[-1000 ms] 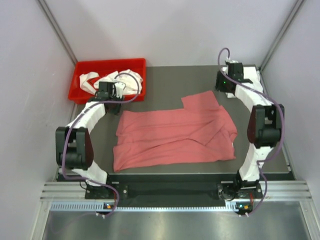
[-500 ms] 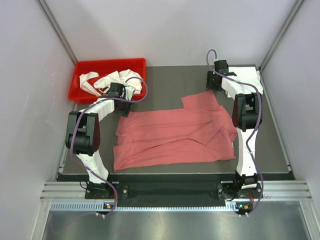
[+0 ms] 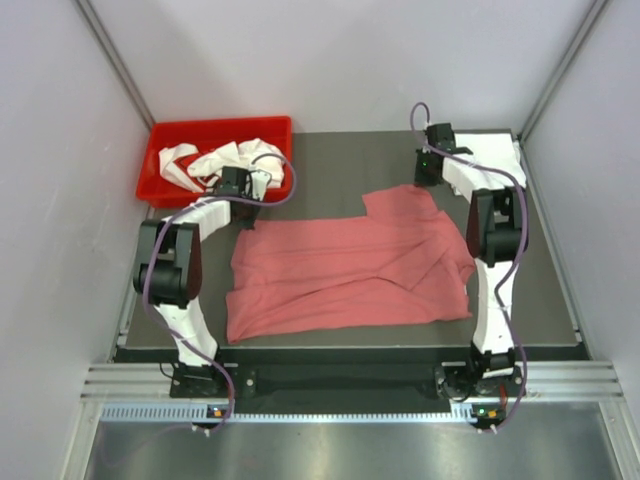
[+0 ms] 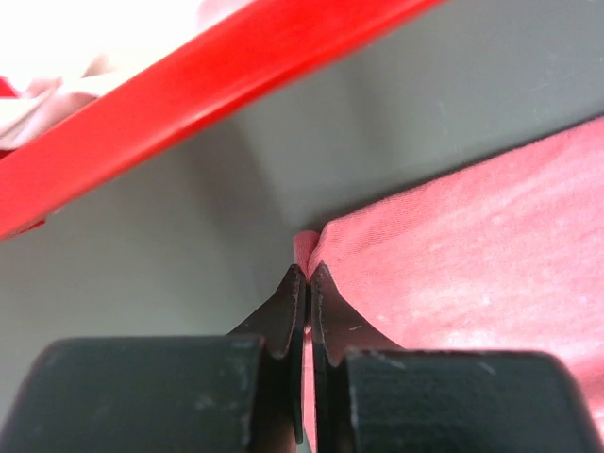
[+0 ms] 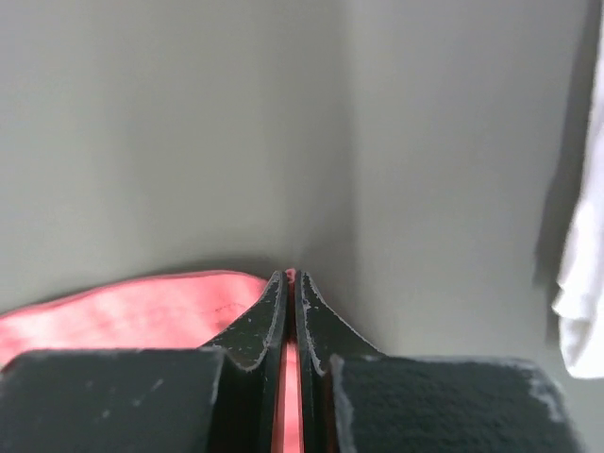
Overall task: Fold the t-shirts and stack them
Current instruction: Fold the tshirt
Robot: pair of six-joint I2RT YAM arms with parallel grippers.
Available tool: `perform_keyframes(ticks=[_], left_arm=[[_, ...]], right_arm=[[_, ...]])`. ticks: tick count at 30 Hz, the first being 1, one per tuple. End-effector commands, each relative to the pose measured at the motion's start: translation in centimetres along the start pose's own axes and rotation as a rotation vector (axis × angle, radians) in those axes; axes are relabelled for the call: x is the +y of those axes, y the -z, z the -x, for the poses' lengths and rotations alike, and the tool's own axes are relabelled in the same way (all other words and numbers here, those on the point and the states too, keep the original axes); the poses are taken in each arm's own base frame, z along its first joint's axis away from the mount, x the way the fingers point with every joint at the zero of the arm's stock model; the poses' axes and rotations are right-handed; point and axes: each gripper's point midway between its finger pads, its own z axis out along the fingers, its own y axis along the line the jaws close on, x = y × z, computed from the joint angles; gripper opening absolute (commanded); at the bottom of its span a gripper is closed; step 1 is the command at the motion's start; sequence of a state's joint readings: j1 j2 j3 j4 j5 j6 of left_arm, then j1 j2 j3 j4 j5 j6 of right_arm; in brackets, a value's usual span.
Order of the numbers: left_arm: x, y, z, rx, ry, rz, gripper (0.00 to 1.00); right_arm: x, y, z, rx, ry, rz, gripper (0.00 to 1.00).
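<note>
- Shirt (image 3: 350, 270), pink, lies long axis left-right mid-frame, its bulk below both grips.
- Left fingers (image 4: 281, 321) clamp its upper-left corner, right fingers (image 5: 267, 316) its upper-right, both fully closed.

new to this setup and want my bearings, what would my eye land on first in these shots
The pink-red t-shirt spread across the middle of the dark table stands out most. The left gripper and the right gripper are each pinched shut on one of its far corners, left and right. At the table's far left corner sits a red bin holding crumpled white t-shirts.
</note>
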State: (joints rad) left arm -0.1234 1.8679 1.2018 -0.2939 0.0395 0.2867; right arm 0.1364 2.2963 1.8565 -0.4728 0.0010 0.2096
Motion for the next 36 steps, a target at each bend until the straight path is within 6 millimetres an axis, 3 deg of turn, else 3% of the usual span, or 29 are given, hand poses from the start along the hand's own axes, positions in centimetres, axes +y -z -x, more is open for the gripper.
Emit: perform_keyframes(ticks=[1,3,5,6,7,8,9,10,11,12,13,14,15,16,17,18,20,21,23,24,26,31,34,36], left_arm=[[1.5,2.9,3.7,-0.152,-0.004,0.068,0.0],[1.9,4.2,4.2,-0.181,-0.022,0.089,0.0],[1.9,5.2,4.2,-0.191,-0.033,0.092,0.0],[1.9,5.5,4.2,-0.193,-0.036,0.095,0.0],[1.8,5.7,4.0,-0.194,-0.038,0.094,0.0],[1.7,6.2,3.9,-0.196,-0.041,0.093,0.0],[1.6,6.5,3.9,-0.201,-0.044,0.087,0.0],[1.5,6.7,3.8,-0.199,-0.047,0.086,0.0],[1.5,7.3,3.7,-0.204,-0.051,0.087,0.0],[1.3,7.5,3.4,-0.197,-0.056,0.079,0.0],[1.1,7.7,3.1,-0.193,-0.065,0.07,0.0],[0.9,8.2,2.8,-0.196,-0.08,0.066,0.0],[0.7,8.3,2.2,-0.183,-0.091,0.058,0.0],[0.5,8.6,1.9,-0.18,-0.102,0.05,0.0],[0.4,8.9,1.3,-0.174,-0.122,0.05,0.0],[0.3,9.2,0.9,-0.164,-0.131,0.047,0.0],[0.2,10.2,0.3,-0.159,-0.156,0.051,0.0],[0.2,10.6,0.0,-0.158,-0.165,0.051,0.0],[-0.2,11.9,-0.9,-0.148,-0.194,0.042,0.0],[-0.4,12.2,-1.4,-0.137,-0.199,0.033,0.0],[-1.4,12.5,-3.5,-0.073,-0.2,-0.011,0.0],[-3.5,11.1,-9.6,0.061,-0.231,-0.097,0.0],[-3.6,10.8,-12.2,0.123,-0.254,-0.097,0.0],[-3.4,10.7,-12.7,0.134,-0.272,-0.085,0.0]], right_arm=[[2.2,6.6,6.3,-0.179,0.013,0.085,0.0],[2.4,9.1,7.7,-0.232,0.013,0.102,0.0],[2.6,10.2,7.5,-0.248,0.014,0.112,0.0],[2.9,12.1,8.2,-0.283,0.012,0.13,0.0],[3.1,12.8,8.2,-0.296,0.011,0.139,0.0],[2.8,12.5,6.5,-0.263,0.007,0.135,0.0],[2.8,14.7,6.8,-0.297,0.002,0.142,0.0],[2.6,15.4,6.5,-0.312,-0.004,0.139,0.0],[2.0,14.8,3.9,-0.267,-0.014,0.124,0.0],[1.7,16.9,4.0,-0.308,-0.015,0.117,0.0],[1.4,17.5,3.2,-0.308,-0.019,0.11,0.0],[0.8,17.1,0.6,-0.265,-0.023,0.095,0.0],[0.5,19.2,0.5,-0.302,-0.024,0.089,0.0],[0.2,19.8,-0.4,-0.298,-0.025,0.08,0.0],[-0.5,19.6,-2.9,-0.26,-0.033,0.063,0.0],[-0.9,21.5,-2.9,-0.303,-0.035,0.048,0.0],[-2.3,22.1,-6.0,-0.261,-0.055,0.002,0.0],[-2.9,23.8,-6.2,-0.298,-0.067,-0.021,0.0],[-3.7,23.9,-9.2,-0.256,-0.104,-0.042,0.0],[-3.5,25.0,-9.6,-0.278,-0.121,-0.021,0.0],[-3.5,24.4,-12.7,-0.226,-0.163,-0.003,0.0],[-4.9,23.6,-18.3,-0.148,-0.216,-0.049,0.0],[-5.1,23.3,-19.8,-0.125,-0.235,-0.051,0.0],[-4.9,22.8,-21.1,-0.101,-0.255,-0.038,0.0]])
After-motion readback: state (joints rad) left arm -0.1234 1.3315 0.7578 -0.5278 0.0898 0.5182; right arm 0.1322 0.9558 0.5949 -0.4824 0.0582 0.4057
